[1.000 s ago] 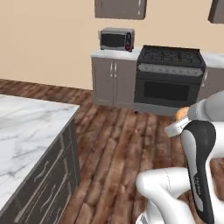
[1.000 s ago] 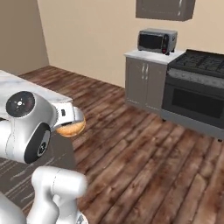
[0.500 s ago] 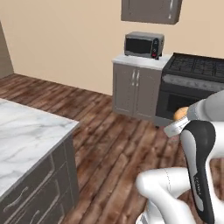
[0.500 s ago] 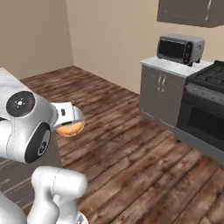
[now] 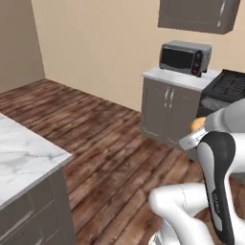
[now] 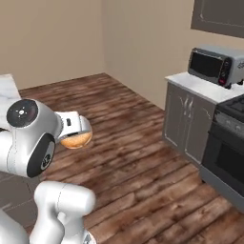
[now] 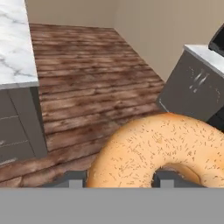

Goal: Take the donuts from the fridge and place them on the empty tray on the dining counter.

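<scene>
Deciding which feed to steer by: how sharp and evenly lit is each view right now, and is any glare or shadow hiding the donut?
Left base view: flat, even light, slightly soft; donut peeks behind the arm. Right base view: same flat light, no glare; donut shaded underneath at the gripper. Hand view: donut looms large and soft-edged, partly hiding the fingertips; marble counter evenly lit.

An orange-tan donut [image 7: 162,151] with fine speckles fills the lower right, held between the two dark fingertips [image 7: 75,180] of the end effector [image 7: 118,180], which show just beneath it on either side. Beyond it lies brown plank floor [image 7: 87,70]. At upper left stands the marble-topped table [image 7: 15,48] over grey drawers [image 7: 17,127]. At right is a grey cabinet [image 7: 192,92].
</scene>
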Tool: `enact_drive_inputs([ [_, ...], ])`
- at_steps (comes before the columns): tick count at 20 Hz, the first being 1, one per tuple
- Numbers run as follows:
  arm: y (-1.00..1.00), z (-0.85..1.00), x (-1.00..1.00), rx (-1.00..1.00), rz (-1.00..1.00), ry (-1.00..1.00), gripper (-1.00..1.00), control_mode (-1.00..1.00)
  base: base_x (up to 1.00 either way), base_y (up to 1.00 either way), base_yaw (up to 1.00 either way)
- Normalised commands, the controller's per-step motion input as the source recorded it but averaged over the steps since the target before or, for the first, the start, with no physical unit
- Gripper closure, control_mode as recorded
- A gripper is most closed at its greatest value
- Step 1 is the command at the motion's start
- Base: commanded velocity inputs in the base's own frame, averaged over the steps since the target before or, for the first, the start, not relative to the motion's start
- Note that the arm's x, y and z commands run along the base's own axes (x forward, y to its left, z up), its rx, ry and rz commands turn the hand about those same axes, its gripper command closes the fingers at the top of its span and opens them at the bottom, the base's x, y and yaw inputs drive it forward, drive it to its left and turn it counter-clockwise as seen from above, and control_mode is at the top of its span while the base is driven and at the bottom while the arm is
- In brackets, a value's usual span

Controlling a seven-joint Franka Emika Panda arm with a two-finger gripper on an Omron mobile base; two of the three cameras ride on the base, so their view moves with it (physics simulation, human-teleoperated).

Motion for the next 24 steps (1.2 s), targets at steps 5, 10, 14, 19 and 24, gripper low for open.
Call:
enact_drive_inputs([
  [5, 0.0, 0.0, 0.0, 0.0, 0.0, 0.0, 1.0, 1.0, 1.0, -0.66, 0.45],
  [10, 0.0, 0.0, 0.0, 0.0, 0.0, 0.0, 1.0, 1.0, 1.0, -0.14, 0.64],
  [14, 0.0, 0.0, 0.0, 0.0, 0.0, 0.0, 1.0, 1.0, 1.0, -0.05, 0.51],
  [19, 0.0, 0.0, 0.0, 0.0, 0.0, 0.0, 1.0, 1.0, 1.0, -0.49, 0.41],
  [24, 0.0, 0.0, 0.0, 0.0, 0.0, 0.0, 1.0, 1.0, 1.0, -0.94, 0.32],
])
